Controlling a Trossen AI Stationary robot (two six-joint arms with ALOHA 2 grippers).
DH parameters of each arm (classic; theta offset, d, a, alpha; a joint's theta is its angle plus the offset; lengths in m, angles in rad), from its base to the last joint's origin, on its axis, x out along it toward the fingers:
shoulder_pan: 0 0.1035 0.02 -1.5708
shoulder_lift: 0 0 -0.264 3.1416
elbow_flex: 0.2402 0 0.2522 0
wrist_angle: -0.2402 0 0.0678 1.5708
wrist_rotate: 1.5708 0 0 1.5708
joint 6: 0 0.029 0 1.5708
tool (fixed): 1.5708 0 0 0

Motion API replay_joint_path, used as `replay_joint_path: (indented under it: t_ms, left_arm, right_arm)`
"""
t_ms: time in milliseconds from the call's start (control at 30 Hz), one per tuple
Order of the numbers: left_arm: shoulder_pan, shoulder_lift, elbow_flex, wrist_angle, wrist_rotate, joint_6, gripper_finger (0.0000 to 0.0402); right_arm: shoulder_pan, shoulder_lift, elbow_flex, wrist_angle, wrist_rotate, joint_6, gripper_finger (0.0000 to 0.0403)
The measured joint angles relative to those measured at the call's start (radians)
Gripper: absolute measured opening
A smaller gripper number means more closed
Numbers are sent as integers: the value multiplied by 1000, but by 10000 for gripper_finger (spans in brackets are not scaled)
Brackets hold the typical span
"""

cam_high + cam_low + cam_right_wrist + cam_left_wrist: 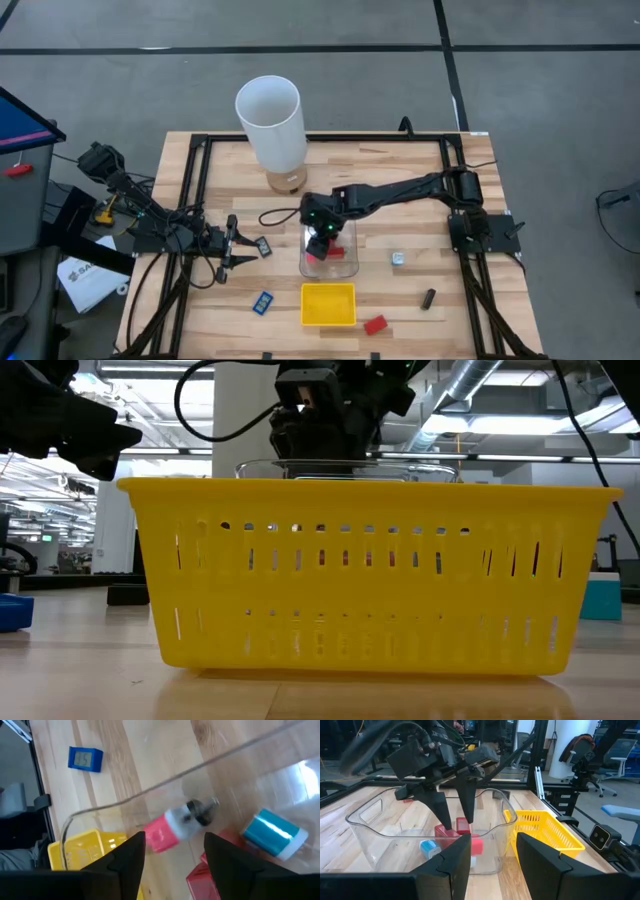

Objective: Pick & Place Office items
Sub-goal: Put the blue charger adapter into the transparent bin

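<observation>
Pink item [167,831] dropping free inside clear bin [365,822], beside red blocks [451,831] and blue piece [272,834]. Looking light, hard, slick: pinch across its flat sides. Right gripper [454,819] hanging open over bin; left gripper [492,857] open, empty, near bin.

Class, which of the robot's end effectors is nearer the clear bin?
Right. The right end effector hangs inside the clear bin; the left end effector waits in the air beside it.
</observation>
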Motion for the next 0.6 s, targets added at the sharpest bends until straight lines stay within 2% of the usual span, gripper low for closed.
replay_joint_path:
  t_ms: [233, 333, 467, 600]
  left_arm:
    - [0, 0, 0, -1, 0, 0, 154]
    - [0, 0, 0, -4, 0, -1, 154]
    - [-2, 0, 0, -18, 1, -10, 154]
    - [-2, 7, 0, -28, 0, -24, 154]
  right_arm:
    - [-15, -35, 1, -11, 4, -22, 173]
    - [-8, -80, 0, -80, 37, -24, 163]
    - [40, -155, 0, -225, 186, -12, 152]
    - [132, -224, 0, -336, 311, 71, 145]
